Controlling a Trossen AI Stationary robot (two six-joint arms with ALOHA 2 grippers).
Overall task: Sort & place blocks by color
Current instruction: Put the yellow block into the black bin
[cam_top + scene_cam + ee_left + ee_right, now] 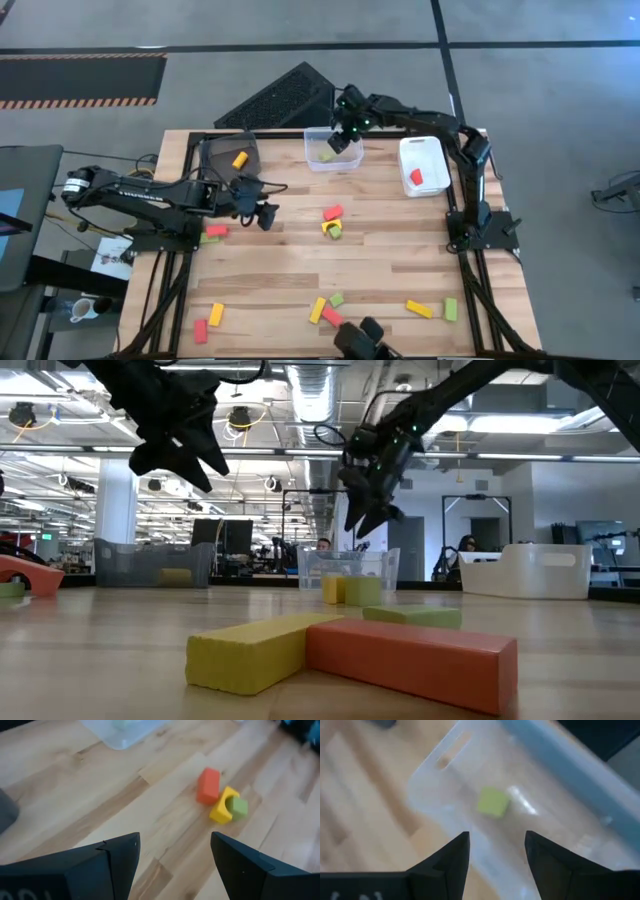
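My right gripper (341, 140) hangs open over the clear bin (350, 163), its fingers pointing down into it with nothing between them. A light green block (493, 801) lies on that bin's floor. My left gripper (267, 217) hovers open above the bare table, left of a cluster of a red block (208, 785), a yellow block (221, 809) and a green block (239, 807). A yellow block (240, 159) lies in the dark bin (222, 150), and a red block (416, 177) in the white bin (425, 148). Several more blocks lie along the near edge.
A red block (215, 230) and a green block (207, 238) lie at the table's left edge. Near the low camera sit a yellow block (255, 650), a red block (410, 660) and a green block (415, 615). Bare wood lies between the cluster and the near row.
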